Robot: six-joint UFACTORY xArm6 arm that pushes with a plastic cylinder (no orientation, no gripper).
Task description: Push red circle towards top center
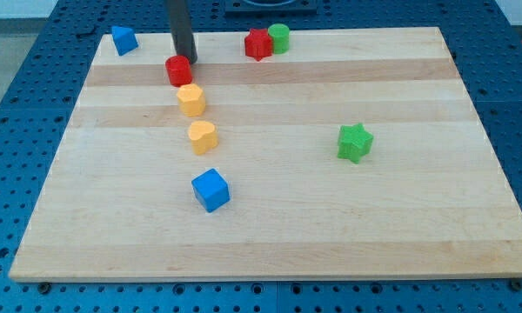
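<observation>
The red circle (pixel 178 69) is a short red cylinder near the view's top, left of centre, on the wooden board (pixel 331 217). My tip (pixel 187 60) is the lower end of the dark rod and stands right behind the red circle, at its upper right edge, touching or almost touching it. A yellow hexagon-like block (pixel 191 99) lies just below the red circle.
A yellow heart-like block (pixel 202 136) and a blue cube (pixel 210 189) lie further down. A blue block (pixel 123 39) sits at the top left corner. A red star-like block (pixel 258 43) and a green cylinder (pixel 279 37) touch at top centre. A green star (pixel 355 142) lies right.
</observation>
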